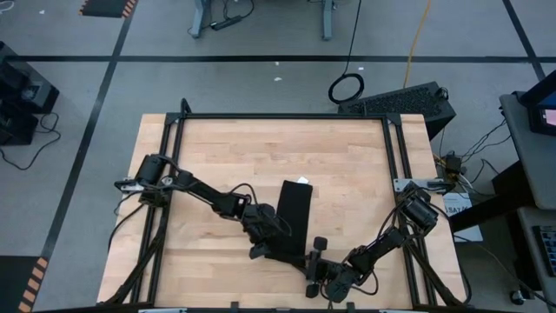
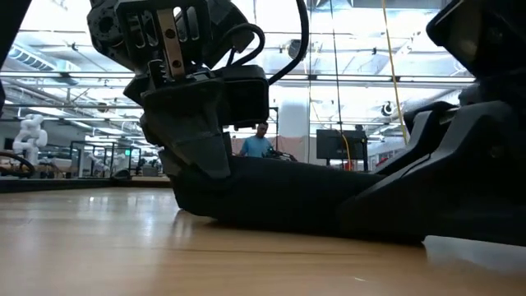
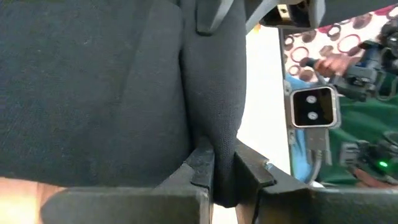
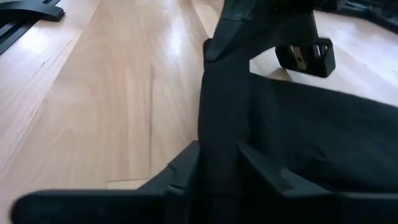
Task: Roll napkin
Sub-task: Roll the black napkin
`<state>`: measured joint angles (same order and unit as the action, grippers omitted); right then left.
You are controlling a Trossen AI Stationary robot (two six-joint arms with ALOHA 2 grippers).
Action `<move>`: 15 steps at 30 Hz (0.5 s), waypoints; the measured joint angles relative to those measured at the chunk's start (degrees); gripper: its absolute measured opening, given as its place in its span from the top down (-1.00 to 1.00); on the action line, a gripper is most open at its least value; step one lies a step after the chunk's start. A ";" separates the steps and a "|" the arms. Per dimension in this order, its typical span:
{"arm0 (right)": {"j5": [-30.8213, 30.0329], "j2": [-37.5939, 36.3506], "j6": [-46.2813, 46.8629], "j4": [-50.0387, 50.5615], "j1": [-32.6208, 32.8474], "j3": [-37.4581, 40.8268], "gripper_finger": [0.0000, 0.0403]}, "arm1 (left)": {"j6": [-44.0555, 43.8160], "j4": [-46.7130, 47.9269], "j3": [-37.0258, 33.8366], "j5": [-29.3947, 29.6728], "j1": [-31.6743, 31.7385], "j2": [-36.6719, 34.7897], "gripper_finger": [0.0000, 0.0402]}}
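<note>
The black napkin point(image 1: 294, 216) lies as a long strip on the wooden table, with its small white tag point(image 1: 303, 180) at the far end. Its near end is bunched up off the wood between my two grippers point(image 2: 288, 197). My left gripper point(image 3: 224, 177) is at the strip's near-left side point(image 1: 268, 240), shut on a fold of cloth. My right gripper point(image 4: 221, 168) is at the near-right corner point(image 1: 307, 259), its fingers closed on the cloth. My left gripper pinches a raised fold of the napkin point(image 3: 221, 146) between its two fingers, at the strip's left side near the near end. It comes in slanting down from the table's left. The cloth beyond the fold lies on the table. My right gripper pinches a ridge of the napkin point(image 4: 221, 134) between its two fingers at the near-right corner. It comes in low from the table's right and near side. One layer or several, I cannot tell. The cloth beyond lies on the wood.
Bare wood point(image 1: 226, 148) stretches on every side of the napkin. A black frame point(image 1: 282, 116) rims the table. A dark keyboard-like case point(image 1: 404, 103) sits on the floor beyond the far right corner. A person point(image 2: 261, 141) stands far off in the room behind.
</note>
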<state>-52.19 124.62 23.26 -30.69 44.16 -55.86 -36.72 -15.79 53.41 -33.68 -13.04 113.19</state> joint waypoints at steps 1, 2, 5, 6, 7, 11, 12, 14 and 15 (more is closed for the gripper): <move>0.04 0.00 0.88 0.40 0.00 0.00 0.61 | 0.06 0.00 0.00 0.70 -0.18 0.00 0.83; 0.10 0.00 2.12 1.01 -0.01 0.00 0.67 | 0.14 0.00 0.00 1.03 -0.26 0.00 0.83; 1.12 -0.06 4.89 2.83 -0.09 -0.02 0.82 | 0.36 0.00 0.00 1.19 -0.60 -0.02 0.75; 1.44 -0.08 5.44 3.31 -0.11 -0.08 0.86 | 1.12 0.01 0.00 1.17 -0.70 -0.42 0.69; 1.62 -0.11 6.13 3.58 -0.15 -0.11 0.90 | 1.92 0.34 -0.06 1.10 -0.76 -0.88 0.63; 1.93 -0.15 8.35 3.87 -0.24 -0.10 0.97 | 3.53 4.90 -0.38 -0.13 -0.73 -3.26 0.32; 2.00 -0.13 8.93 3.90 -0.24 -0.09 0.97 | 4.31 6.93 -0.40 -0.38 -0.60 -4.44 0.24; 2.17 -0.13 10.47 4.13 -0.24 -0.09 0.97 | 7.33 11.61 -0.28 -0.53 -0.05 -7.17 0.09; 2.28 -0.13 11.45 4.19 -0.28 -0.09 0.96 | 9.22 14.56 -0.24 -0.38 0.20 -8.66 0.03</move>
<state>-49.92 124.49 34.71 -26.51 43.89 -55.94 -27.50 -1.23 53.17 -34.06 -12.84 104.53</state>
